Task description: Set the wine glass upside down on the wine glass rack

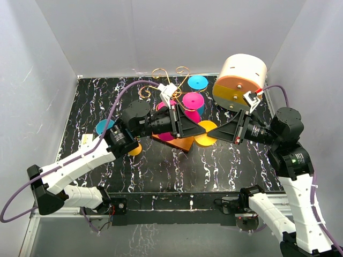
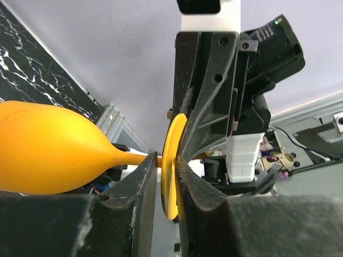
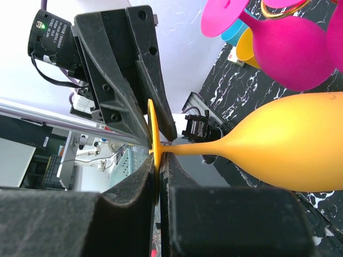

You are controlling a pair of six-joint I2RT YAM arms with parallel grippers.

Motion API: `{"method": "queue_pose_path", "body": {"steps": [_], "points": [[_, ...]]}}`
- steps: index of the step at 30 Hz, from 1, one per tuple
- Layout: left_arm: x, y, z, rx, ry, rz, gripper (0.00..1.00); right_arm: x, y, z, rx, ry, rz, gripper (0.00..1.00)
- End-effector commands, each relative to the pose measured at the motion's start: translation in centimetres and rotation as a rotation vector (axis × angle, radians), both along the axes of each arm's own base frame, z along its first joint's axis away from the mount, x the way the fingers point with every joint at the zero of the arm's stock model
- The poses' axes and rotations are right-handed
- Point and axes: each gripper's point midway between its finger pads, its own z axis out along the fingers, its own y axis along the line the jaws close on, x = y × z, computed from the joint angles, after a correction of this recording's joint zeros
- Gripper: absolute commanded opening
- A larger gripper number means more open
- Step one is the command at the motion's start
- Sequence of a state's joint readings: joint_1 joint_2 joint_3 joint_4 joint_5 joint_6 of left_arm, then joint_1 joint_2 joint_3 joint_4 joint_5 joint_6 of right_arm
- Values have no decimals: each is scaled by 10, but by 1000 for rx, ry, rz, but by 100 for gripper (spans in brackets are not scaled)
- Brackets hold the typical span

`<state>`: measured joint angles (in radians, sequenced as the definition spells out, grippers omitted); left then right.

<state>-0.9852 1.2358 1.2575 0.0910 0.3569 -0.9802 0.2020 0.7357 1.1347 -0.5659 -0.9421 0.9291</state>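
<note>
The yellow wine glass is held upside down in the air above the black marbled worktop, just on the near side of the wine glass rack. Its bowl points down toward the worktop. On the rack a pink glass hangs upside down.

It looks like light, stiff moulded plastic with a smooth, matte skin. It is probably not brittle, but it is likely to slide or twist in a pinch. The thin stem is the weak point. The flat foot gives the best purchase, and a grip there leaves the stem free to slip into a scroll arm.

The right claw has its jaws almost together, clamped flat on the rim of the foot, with the stem and bowl running down below it. The left claw meets it head-on with its jaws drawn close around the same disc. One finger lies against the foot. Whether the other one presses I cannot tell, since a sliver of gap seems to show on the stem side. The bowl sits outside both claws.
</note>
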Motion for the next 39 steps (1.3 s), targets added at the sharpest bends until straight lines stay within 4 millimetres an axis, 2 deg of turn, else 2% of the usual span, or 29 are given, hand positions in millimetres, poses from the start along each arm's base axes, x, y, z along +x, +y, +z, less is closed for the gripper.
{"method": "queue_pose_path", "body": {"steps": [1,3,4,6,7,11,13,15,21,28,30,34,39], "points": [[-20,0,23,-55,-42,-108,16,3,2,13,28,-74,18,0],[-20,0,23,-56,-47,-112,8,4,3,12,29,-70,17,0],[-20,0,23,-54,-47,-109,0,5,3,12,30,-67,15,0],[-18,0,22,-46,-41,-95,0,6,3,11,29,-63,8,0],[-17,1,23,-44,-37,-86,0,6,2,10,27,-59,5,6],[-14,7,20,-24,8,-45,0,9,1,9,23,-53,-17,41],[-11,13,12,21,69,-16,0,11,-1,9,18,-55,-44,52],[-7,21,-1,88,134,29,0,15,-3,10,11,-57,-77,55],[-11,51,-22,196,238,106,0,33,-11,12,-46,-69,-177,57],[-18,92,-20,238,212,199,0,47,-16,17,-67,-69,-238,57],[-11,110,-23,277,195,292,0,49,-16,17,-75,-82,-245,57],[15,165,-29,366,165,588,0,53,-19,18,-88,-97,-267,56],[38,216,-10,293,94,866,0,57,-23,14,-95,-81,-303,55]]}}
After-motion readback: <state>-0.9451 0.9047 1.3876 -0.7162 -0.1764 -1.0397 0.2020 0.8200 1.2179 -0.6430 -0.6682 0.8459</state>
